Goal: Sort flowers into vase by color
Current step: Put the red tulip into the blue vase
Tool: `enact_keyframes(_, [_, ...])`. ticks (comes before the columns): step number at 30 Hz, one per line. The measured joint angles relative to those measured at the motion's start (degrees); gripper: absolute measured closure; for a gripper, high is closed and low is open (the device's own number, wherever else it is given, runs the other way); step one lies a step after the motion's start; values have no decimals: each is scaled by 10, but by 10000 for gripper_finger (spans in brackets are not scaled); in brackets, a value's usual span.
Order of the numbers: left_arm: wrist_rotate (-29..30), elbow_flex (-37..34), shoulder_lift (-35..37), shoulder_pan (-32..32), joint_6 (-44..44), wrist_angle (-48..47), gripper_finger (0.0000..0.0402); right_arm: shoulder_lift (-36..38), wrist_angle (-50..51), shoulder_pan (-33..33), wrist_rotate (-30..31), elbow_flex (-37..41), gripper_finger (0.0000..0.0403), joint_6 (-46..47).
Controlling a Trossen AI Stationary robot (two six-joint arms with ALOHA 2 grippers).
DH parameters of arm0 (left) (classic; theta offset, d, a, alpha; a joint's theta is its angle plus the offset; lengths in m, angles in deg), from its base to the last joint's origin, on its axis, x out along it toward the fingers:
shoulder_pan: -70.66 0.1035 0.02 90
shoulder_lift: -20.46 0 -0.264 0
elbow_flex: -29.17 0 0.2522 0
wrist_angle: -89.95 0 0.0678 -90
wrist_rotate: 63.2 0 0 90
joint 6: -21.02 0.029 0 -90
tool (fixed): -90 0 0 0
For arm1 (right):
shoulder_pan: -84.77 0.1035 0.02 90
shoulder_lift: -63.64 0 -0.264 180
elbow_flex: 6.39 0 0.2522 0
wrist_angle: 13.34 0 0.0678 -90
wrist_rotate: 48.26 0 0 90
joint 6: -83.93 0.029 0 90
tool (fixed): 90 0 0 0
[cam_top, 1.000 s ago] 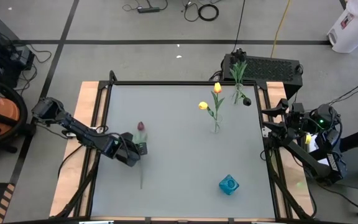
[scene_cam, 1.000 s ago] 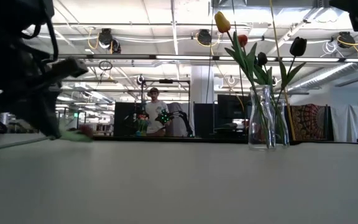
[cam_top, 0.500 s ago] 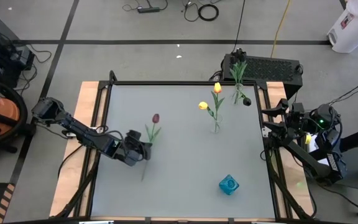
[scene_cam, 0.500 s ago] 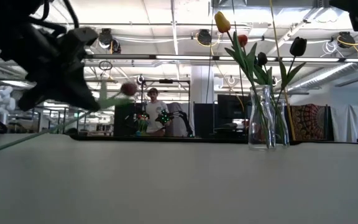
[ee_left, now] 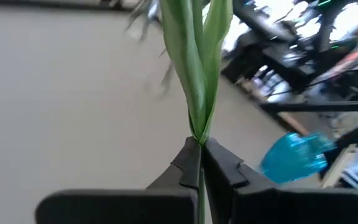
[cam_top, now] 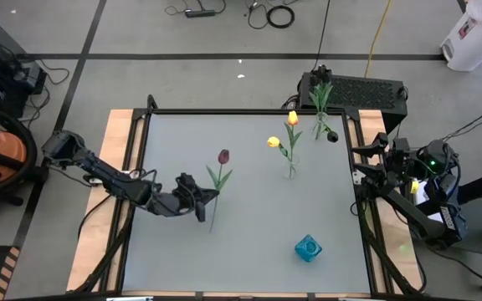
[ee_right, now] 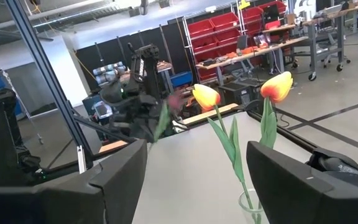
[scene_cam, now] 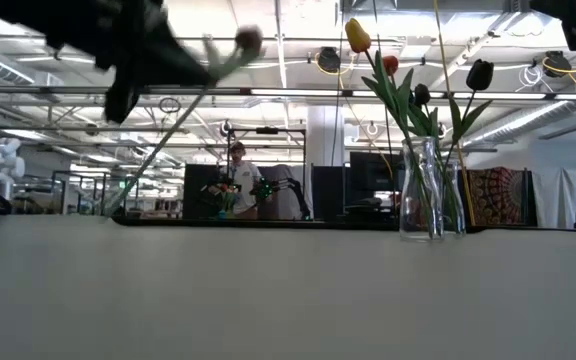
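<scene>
Left gripper [cam_top: 199, 196] pinches thin green stem of dark red tulip [cam_top: 223, 156], airborne, well apart from clear glass vase [cam_top: 290, 170] toward left arm's side. Two yellow tulips [cam_top: 292, 118] already in that vase; second vase [cam_top: 320, 125] beyond holds more. Blue glass piece [cam_top: 308, 247] sits empty. Right gripper [cam_top: 360, 163] waits spread beside vase, off table edge.

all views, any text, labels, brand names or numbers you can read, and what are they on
None can be read.
The white container on the floor past the table's far right corner has a dark patch that may be a label: too small to read.
The red bins on the shelves in the room behind show no readable marks.
</scene>
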Motion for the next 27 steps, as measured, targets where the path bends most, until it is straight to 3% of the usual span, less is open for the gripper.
enact_keyframes(12, [-6, 138, 0, -3, 261, 36, 392, -1, -21, 0, -9, 0, 135, 20])
enact_keyframes(15, [-9, 171, 0, -3, 313, 34, 392, -15, -57, 0, -44, 0, 135, 37])
enact_keyframes(27, [-38, 240, -27, -2, 408, 31, 392, -132, -225, 0, -150, 0, 135, 94])
